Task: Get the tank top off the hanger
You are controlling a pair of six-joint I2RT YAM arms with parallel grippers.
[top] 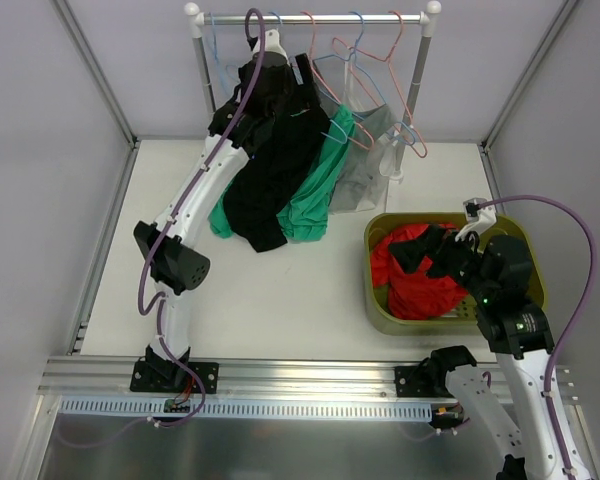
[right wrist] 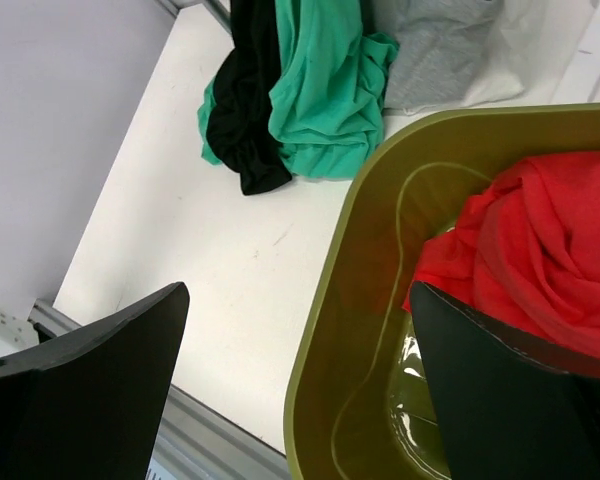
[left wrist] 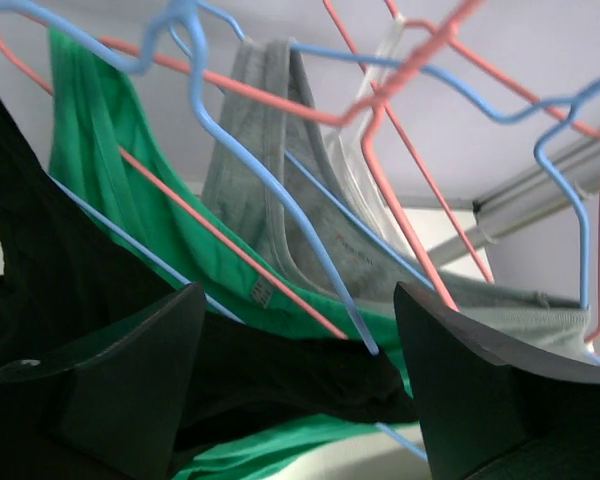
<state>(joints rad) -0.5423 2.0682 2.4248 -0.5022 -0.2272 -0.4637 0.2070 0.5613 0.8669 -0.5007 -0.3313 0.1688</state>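
Rack crowded; bin holds a red top. Black tank top hangs at the rack's left end, touching green top. Wire hangers overlap, so 1 pull could drag 2 hangers or the green top off. Left gripper jaws apart at black fabric, gripping nothing; right gripper spread wide over bin, empty

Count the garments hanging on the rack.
4: black top leftmost, green top beside it, grey top next, white top rightmost. More may be hidden behind them.
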